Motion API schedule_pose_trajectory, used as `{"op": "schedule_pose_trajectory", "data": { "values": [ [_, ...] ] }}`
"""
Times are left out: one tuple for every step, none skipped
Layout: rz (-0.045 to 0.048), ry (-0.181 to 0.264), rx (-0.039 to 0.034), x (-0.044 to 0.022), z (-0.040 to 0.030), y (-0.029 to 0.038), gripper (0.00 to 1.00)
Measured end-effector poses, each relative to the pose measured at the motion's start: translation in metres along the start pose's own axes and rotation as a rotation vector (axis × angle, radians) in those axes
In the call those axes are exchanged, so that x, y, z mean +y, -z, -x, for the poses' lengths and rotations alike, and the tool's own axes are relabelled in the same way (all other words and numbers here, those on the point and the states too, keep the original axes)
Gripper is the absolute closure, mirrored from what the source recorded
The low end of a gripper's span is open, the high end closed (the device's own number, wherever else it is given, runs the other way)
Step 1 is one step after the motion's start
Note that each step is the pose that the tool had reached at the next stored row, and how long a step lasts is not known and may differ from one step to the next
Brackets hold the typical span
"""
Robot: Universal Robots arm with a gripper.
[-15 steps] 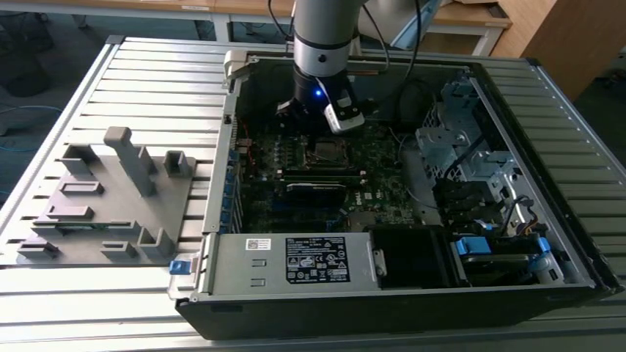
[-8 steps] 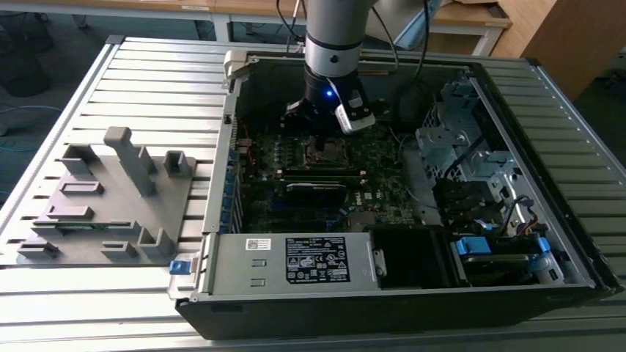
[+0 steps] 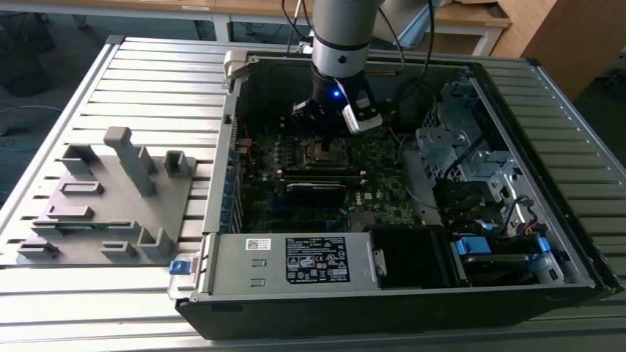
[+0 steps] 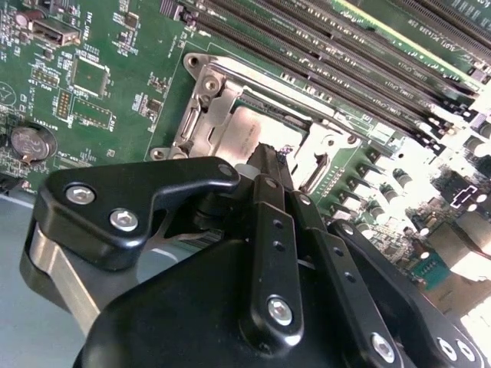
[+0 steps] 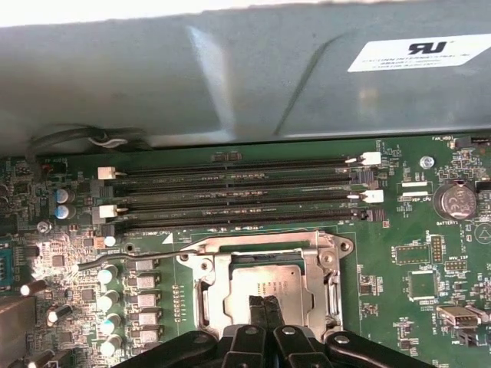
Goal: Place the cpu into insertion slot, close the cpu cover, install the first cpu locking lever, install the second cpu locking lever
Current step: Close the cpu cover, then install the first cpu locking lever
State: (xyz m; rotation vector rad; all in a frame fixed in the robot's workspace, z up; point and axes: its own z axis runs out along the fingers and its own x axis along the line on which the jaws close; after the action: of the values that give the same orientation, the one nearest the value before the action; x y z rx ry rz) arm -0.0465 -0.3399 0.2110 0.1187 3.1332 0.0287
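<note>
Silvery-grey cpu [image 5: 257, 280] already down flat in the insertion slot [image 3: 326, 152], just beside the memory slots [image 5: 238, 192] on the green motherboard [image 5: 399, 264]. Cpu cover [image 5: 265, 249] apparently lowered too, framing the chip's metal face through its square cut-out. So, by the look of it, first two steps done.

Levers seemingly left to do. One thin locking lever [image 5: 130, 257] angled out sideways from the cover's corner nearest the memory slots, not visibly tucked under any catch. Second lever: cannot tell.

Gripper [image 5: 265, 303] poised over the socket, reaching in from the side away from the memory slots. Black fingers [image 5: 257, 314] pressed together, nothing between them, tips at the cpu's bare face. Touching or just above: too close to call, in both wrist views.

Count, as far as visible:
- one cpu
- one insertion slot
- one cpu cover
- one locking lever clearly seen
- four memory slots, side by side
- one round coin cell [image 5: 453, 201], off past the end of the memory slots
</note>
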Motion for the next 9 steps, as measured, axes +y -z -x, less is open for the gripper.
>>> {"op": "schedule_pose_trajectory", "data": {
  "values": [
    [-0.0002, 0.0, 0.0001, 0.0, 0.0, 0.0003, 0.9],
    [-0.0002, 0.0, 0.0001, 0.0, 0.0, 0.0009, 0.9],
    [0.0, 0.0, 0.0, 0.0, 0.0, 0.0019, 0.9],
    [-0.0002, 0.0, 0.0001, 0.0, 0.0, 0.0031, 0.9],
    [0.0, 0.0, 0.0, 0.0001, 0.0, 0.0033, 0.9],
    [0.0002, 0.0, -0.0001, 0.0001, 0.0, 0.0033, 0.9],
    [0.0003, 0.0, -0.0002, 0.0001, 0.0, 0.0033, 0.9],
    [0.0, 0.0, 0.0, 0.0001, 0.0, 0.006, 0.9],
    [0.0, 0.0, 0.0, 0.0001, 0.0, 0.0085, 0.9]
  ]
}}
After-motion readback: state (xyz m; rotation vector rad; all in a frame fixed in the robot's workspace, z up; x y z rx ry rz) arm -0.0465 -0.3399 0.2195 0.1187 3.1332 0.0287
